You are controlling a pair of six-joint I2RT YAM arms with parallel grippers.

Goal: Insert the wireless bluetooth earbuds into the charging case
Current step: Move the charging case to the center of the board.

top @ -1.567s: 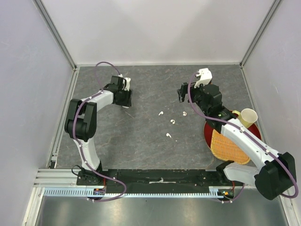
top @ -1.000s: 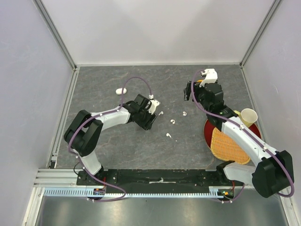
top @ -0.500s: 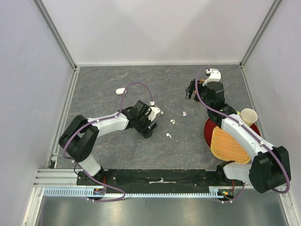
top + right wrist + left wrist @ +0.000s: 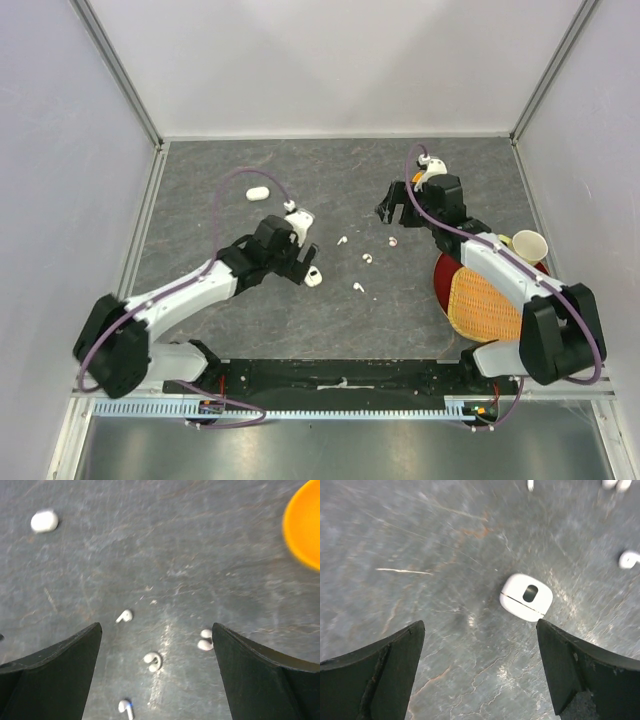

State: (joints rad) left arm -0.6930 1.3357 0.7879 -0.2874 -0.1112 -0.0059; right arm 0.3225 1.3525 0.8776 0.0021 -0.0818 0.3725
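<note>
We are counting four white earbuds (image 4: pixel 367 258), all lying loose in the middle of the worktop (image 4: pixel 250 320), and two white cases. One case (image 4: pixel 257 193) is lying toward the far left corner and the other case (image 4: pixel 313 278) nearer the near edge; we cannot tell what either is holding. The left gripper (image 4: pixel 479 622) is hanging over the nearer case, fingers spread wide and gripping nothing. The right gripper (image 4: pixel 156 626) is hovering above the earbuds, equally wide and empty. By the right edge, a red plate (image 4: pixel 441 283) is carrying a woven mat (image 4: pixel 485 305), with a paper cup (image 4: pixel 528 248) at its far rim.

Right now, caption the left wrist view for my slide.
White charging case on the grey table, framed by the left arm's open jaws, loose earbuds lying beyond it.
</note>
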